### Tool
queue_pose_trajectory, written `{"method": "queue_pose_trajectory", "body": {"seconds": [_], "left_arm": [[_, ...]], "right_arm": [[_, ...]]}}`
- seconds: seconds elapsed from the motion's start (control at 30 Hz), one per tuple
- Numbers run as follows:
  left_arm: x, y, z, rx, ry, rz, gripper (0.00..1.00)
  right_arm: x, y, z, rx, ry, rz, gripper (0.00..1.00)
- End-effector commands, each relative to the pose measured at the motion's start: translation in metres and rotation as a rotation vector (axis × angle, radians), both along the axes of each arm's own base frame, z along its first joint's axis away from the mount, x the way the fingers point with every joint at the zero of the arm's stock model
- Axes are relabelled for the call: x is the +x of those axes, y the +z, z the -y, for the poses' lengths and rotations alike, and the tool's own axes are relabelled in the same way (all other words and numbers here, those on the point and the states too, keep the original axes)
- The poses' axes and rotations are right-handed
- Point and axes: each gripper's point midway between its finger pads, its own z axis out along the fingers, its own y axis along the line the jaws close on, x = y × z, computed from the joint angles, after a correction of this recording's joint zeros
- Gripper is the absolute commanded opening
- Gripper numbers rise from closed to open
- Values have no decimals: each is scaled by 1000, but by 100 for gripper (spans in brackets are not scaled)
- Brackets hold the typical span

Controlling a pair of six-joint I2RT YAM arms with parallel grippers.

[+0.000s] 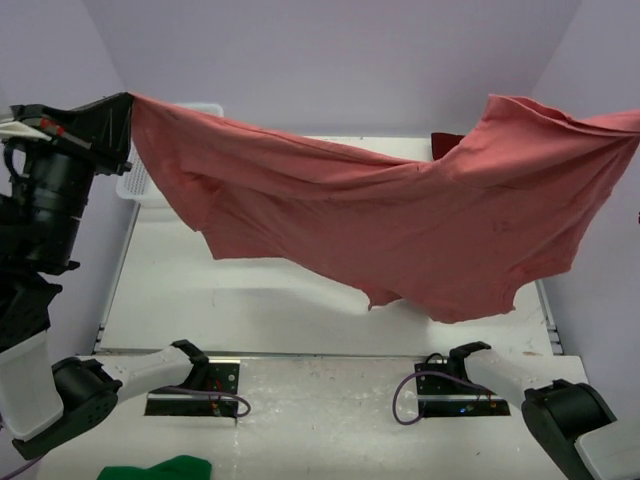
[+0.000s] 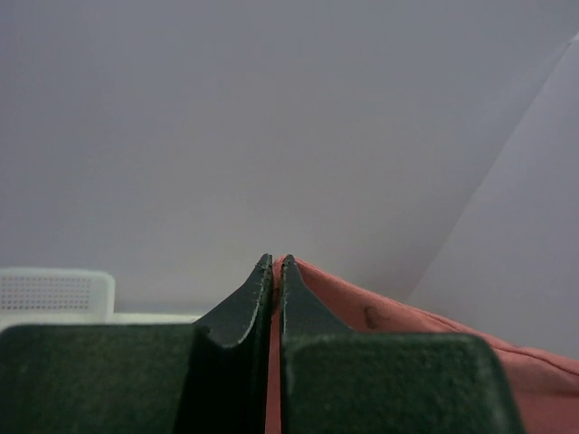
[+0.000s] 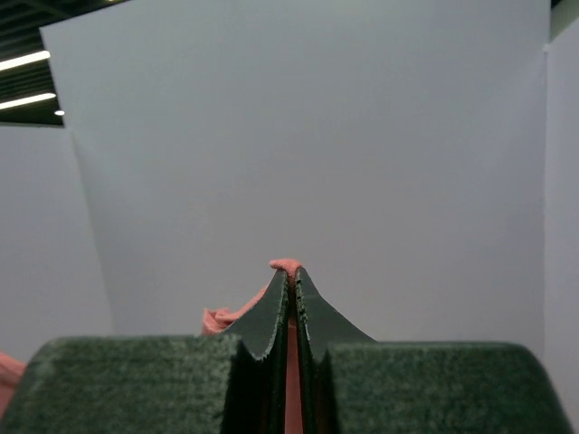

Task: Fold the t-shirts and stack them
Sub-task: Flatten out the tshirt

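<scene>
The faded rose t-shirt [image 1: 400, 210] hangs spread in the air above the table, stretched between both grippers. My left gripper [image 1: 128, 98] is shut on its left upper corner; in the left wrist view the cloth [image 2: 407, 321] is pinched between the closed jaws of that gripper [image 2: 277, 262]. My right gripper [image 3: 291, 271] is shut on the shirt's right upper corner [image 3: 222, 318]; in the top view it lies past the right edge. A bit of the dark maroon shirt [image 1: 447, 143] peeks out behind at the back. The orange shirt is hidden.
A white mesh basket [image 1: 138, 182] stands at the back left, partly behind the hanging shirt; it also shows in the left wrist view [image 2: 54, 291]. A green cloth [image 1: 160, 468] lies at the near edge. The white table [image 1: 250, 300] lies below, with walls on three sides.
</scene>
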Motion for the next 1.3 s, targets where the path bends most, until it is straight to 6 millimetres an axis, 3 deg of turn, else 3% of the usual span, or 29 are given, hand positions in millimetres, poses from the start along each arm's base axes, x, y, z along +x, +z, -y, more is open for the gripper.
{"method": "queue_pose_trajectory", "body": {"seconds": [0.0,0.13,0.37,0.5,0.57,0.6,0.67,0.73,0.77,0.8,0.83,0.87,0.93,0.97,1.0,1.03,1.1,1.13,1.17,1.2,1.27], "left_arm": [[-17,26,4,-4,-67,126,0],[-13,28,4,9,-52,145,0],[-31,48,6,14,-103,253,0],[-54,56,12,44,-186,353,0],[-49,48,12,47,-167,344,0],[-37,42,7,37,-113,300,0],[-14,29,7,68,-45,243,0],[27,7,9,89,74,138,0],[41,-1,8,105,126,101,0],[69,-15,8,131,224,35,0],[81,-21,8,146,264,15,0],[99,-30,15,204,300,-12,0],[114,-26,18,203,344,9,0],[132,-29,26,242,366,7,0],[141,-29,29,252,376,1,0],[144,-16,18,235,405,22,0],[170,-20,26,265,392,20,0],[178,-19,16,264,425,18,0],[179,-8,8,254,446,35,0],[196,-19,15,289,425,10,0],[206,-18,1,304,447,5,0]], "right_arm": [[-18,16,-22,-42,127,96,0],[-9,20,-33,-82,157,109,0],[-36,34,-48,-162,237,218,0],[-38,27,-52,-188,251,222,0],[-32,19,-55,-206,258,208,0],[-27,20,-53,-201,238,212,0],[8,14,-56,-204,207,157,0],[38,14,-51,-191,141,105,0],[81,5,-59,-200,129,34,0],[100,2,-59,-222,94,12,0],[113,3,-57,-215,68,0,0],[147,-6,-63,-234,50,-45,0],[164,3,-59,-223,2,-35,0],[196,-7,-65,-244,-12,-77,0],[203,-5,-65,-252,-22,-71,0],[205,0,-63,-250,-42,-55,0],[221,1,-60,-266,-88,-47,0],[224,0,-59,-273,-105,-48,0],[226,1,-54,-284,-136,-45,0],[225,2,-55,-286,-134,-37,0],[212,9,-51,-288,-142,-19,0]]}}
